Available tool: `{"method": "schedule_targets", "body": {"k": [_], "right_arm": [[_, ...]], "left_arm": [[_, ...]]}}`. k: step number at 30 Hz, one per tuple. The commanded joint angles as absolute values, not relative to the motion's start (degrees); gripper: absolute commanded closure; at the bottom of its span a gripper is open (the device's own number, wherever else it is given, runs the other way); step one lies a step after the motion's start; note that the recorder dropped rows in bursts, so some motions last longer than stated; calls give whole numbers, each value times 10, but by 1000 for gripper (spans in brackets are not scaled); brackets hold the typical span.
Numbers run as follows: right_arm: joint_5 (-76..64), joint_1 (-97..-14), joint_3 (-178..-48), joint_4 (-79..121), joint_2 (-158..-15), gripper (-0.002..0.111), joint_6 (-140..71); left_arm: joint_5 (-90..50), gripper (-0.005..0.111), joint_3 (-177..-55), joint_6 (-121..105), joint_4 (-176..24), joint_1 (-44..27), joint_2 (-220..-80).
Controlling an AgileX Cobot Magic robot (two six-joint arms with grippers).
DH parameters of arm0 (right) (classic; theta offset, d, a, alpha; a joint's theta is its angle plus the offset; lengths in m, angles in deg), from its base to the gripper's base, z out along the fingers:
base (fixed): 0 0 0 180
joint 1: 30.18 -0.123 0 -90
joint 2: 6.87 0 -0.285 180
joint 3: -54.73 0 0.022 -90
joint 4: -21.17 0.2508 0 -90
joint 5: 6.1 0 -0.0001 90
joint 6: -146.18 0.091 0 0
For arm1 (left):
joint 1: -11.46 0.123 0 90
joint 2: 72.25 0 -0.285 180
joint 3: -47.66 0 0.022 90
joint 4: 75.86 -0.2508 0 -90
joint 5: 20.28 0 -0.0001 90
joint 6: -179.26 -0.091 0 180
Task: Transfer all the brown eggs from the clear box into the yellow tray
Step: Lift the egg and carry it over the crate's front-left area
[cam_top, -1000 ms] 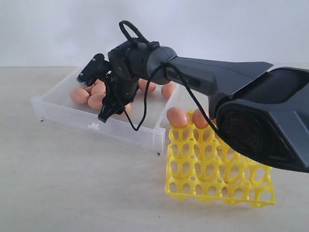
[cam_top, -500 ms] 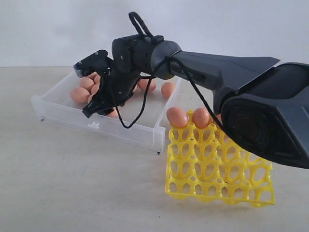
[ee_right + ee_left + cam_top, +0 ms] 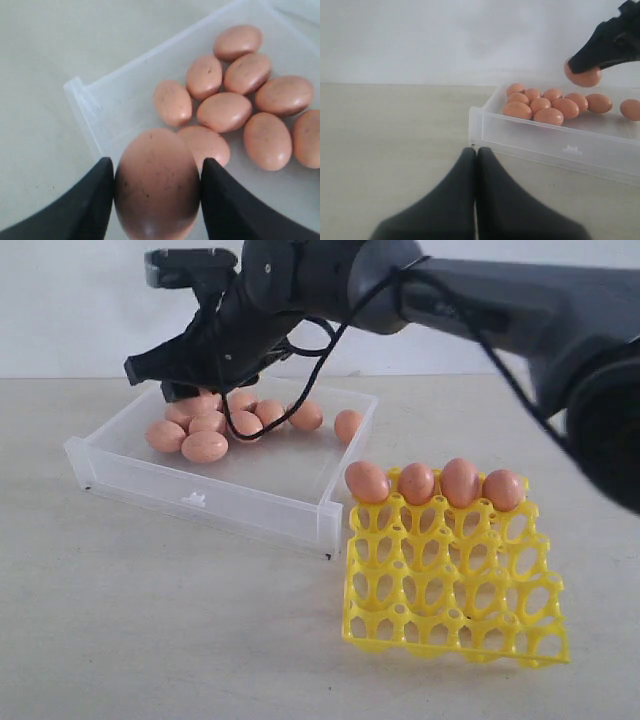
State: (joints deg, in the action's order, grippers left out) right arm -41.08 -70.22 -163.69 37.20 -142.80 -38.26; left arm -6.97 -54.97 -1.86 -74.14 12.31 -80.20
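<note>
Nearest, toward the tabletop's (image 3: pixel 150 640) near edge and right side, lies the yellow tray (image 3: pixel 450 585), a bright square lattice of round cells with raised posts. Four brown eggs (image 3: pixel 416 483) fill its far row, standing upright side by side; the three nearer rows are open. The tray's far left corner sits just beside the near right corner of the clear box (image 3: pixel 260 510).

The left gripper (image 3: pixel 476 155) hovers high over bare tabletop on the near side of the box's left corner, its fingers pressed together with nothing between them. The tabletop is open in front of the box and left of the tray.

The box is shallow and see-through, with low walls and a small tab (image 3: pixel 571 149) on its front wall; its raised mark is too small to read. Loose eggs (image 3: pixel 204 447), smooth, orange-brown and finely speckled, cluster toward its far left part, one apart by the right wall; the near right part of its floor is bare.

Above that cluster, toward the tabletop's far edge, the right gripper (image 3: pixel 165 375) pinches one egg (image 3: pixel 157 182) between its black fingers (image 3: pixel 85 200), lifted clear of the box.
</note>
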Motion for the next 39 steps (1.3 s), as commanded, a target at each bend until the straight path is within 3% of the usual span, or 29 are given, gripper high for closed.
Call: {"method": "schedule_targets", "body": {"k": [1,4,9,14,17,19,22,25,28,32,39], "right_arm": [[-180,-713,-1374,375,-1252,109,-380],[20,-720,-1165,376,-1132,109,-352],[237,-702,-976,454,-1038,109,-331],[324,-678,-893,608,-1014,109,-331],[314,-648,-869,586,-1014,109,-314],[281,-607,-867,468,-1014,109,-267],[278,-529,-877,40,-1014,109,-11],[402,-432,-915,-376,-1041,109,302],[533,-369,-974,-610,-1097,109,401],[566,-361,-1003,-713,-1159,109,431],[485,-382,-1003,-707,-1196,109,294]], "left_arm": [[-70,111,-551,-19,-738,121,-800],[-70,111,-551,-19,-738,121,-800],[-70,111,-551,-19,-738,121,-800],[-70,111,-551,-19,-738,121,-800],[-70,111,-551,-19,-738,121,-800],[-70,111,-551,-19,-738,121,-800],[-70,111,-551,-19,-738,121,-800],[-70,111,-551,-19,-738,121,-800],[-70,111,-551,-19,-738,121,-800],[-70,111,-551,-19,-738,121,-800],[-70,111,-551,-19,-738,121,-800]]}}
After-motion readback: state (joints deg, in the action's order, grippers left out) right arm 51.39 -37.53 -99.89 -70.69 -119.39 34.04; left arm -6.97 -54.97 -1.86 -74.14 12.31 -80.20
